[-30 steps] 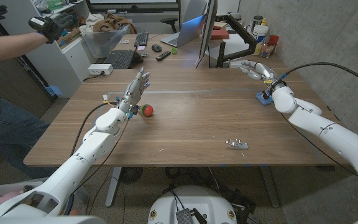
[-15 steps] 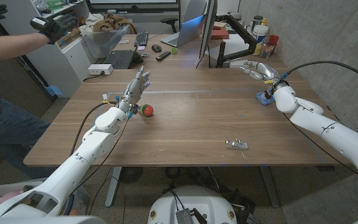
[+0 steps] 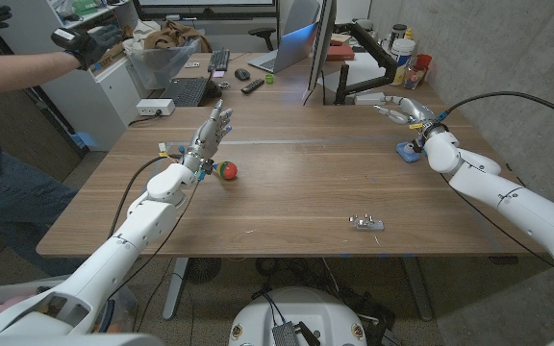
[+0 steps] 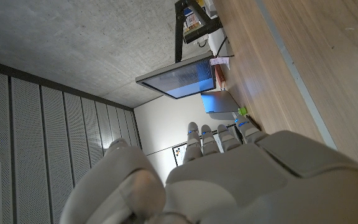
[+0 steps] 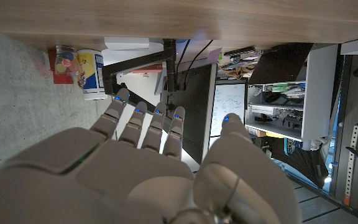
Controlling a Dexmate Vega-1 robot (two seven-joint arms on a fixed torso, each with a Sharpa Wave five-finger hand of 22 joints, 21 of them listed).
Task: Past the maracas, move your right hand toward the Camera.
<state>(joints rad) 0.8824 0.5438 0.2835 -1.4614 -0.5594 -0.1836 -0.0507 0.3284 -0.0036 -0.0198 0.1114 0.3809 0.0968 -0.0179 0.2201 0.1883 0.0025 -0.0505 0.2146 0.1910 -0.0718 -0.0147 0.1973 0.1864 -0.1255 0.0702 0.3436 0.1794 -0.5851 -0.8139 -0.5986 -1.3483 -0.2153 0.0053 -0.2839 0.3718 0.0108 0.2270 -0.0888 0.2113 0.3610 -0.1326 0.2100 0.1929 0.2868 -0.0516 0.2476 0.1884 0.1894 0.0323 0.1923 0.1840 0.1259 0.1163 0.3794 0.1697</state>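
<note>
The reach looks barely begun: the right hand is held at the table's far right corner, fingers spread, nothing gripped. The maracas lie beside the empty, open left hand. No camera can be identified

Both arms reach forward, the left hand and right hand empty with fingers extended.

I see my right hand at the worktop's far edge, monitor arm and jars close ahead.
</note>
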